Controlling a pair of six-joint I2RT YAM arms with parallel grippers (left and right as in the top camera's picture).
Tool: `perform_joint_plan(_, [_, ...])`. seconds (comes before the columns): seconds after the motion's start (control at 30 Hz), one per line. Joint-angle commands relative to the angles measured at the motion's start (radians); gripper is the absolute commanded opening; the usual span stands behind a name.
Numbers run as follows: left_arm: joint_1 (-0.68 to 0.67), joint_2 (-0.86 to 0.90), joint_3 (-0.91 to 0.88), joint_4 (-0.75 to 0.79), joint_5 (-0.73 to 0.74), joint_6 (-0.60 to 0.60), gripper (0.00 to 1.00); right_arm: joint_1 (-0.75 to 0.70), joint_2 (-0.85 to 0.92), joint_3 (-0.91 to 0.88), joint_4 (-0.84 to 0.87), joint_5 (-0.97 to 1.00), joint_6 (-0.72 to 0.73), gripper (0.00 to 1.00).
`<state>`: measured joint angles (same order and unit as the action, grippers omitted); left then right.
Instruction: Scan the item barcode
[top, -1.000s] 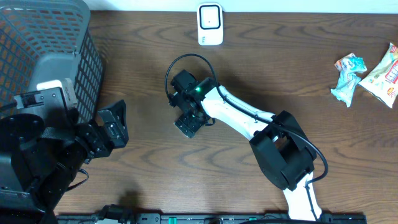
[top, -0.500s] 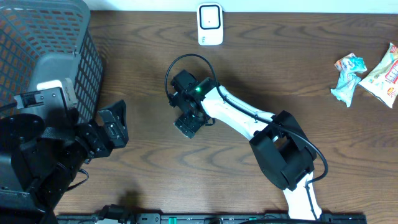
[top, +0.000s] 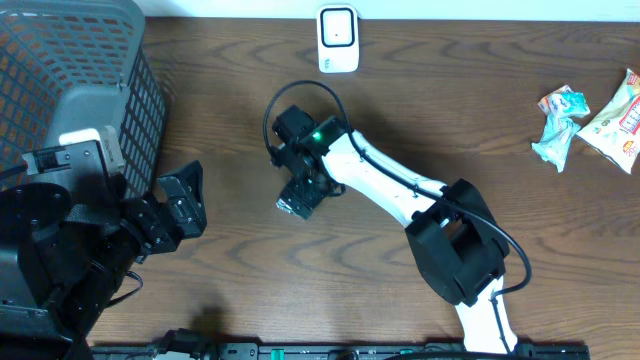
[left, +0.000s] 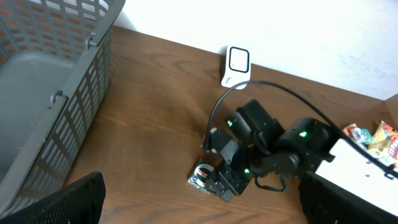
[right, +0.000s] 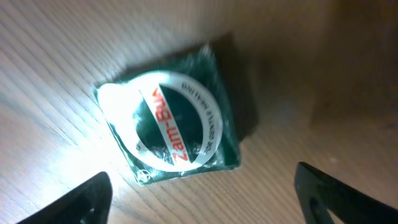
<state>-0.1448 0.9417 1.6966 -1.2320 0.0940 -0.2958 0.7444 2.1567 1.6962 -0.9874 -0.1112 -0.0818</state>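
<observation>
Right tool (right: 202, 198) hovering over the green packet (right: 171, 118), jaws apart, not touching it. Packet lying flat on the bench (top: 230, 280), mid-left, half hidden from above by the wrist. Left tool (top: 185, 204) gaping wide beside the basket (top: 70, 90). Scanner (top: 338, 38) standing at the far edge. Snack packs (top: 585, 120) lying far right.

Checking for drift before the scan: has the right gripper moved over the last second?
Yes, slightly. In the overhead view the right gripper has risen a little, away from the bench.
</observation>
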Motion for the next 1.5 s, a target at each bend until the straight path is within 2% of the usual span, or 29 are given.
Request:
perform_joint_plan(0.0, [0.004,0.000,0.007,-0.002,-0.013,-0.009,0.98,-0.025,-0.060,0.040,-0.002,0.008,-0.014,0.97])
perform_joint_plan(0.03, [0.004,0.000,0.007,-0.002,-0.013,-0.009,0.98,-0.030,-0.061,0.040,-0.005,0.008,-0.024,0.99])
perform_joint_plan(0.37, [0.004,0.000,0.007,-0.002,-0.013,-0.009,0.98,-0.082,-0.060,0.023,-0.026,-0.064,-0.037,0.99])
perform_joint_plan(0.5, [0.004,0.000,0.007,-0.002,-0.013,-0.009,0.98,-0.062,-0.060,0.007,-0.028,-0.126,-0.197,0.99])
perform_joint_plan(0.77, [0.004,0.000,0.007,-0.002,-0.013,-0.009,0.98,-0.010,-0.060,-0.065,0.032,0.010,-0.366,0.99])
perform_joint_plan(1.17, [0.004,0.000,0.007,-0.002,-0.013,-0.009,0.98,-0.004,-0.060,-0.218,0.253,0.037,-0.369,0.99])
perform_joint_plan(1.47, [0.004,0.000,0.007,-0.002,-0.013,-0.009,0.98,0.005,-0.060,-0.225,0.327,0.029,-0.369,0.99])
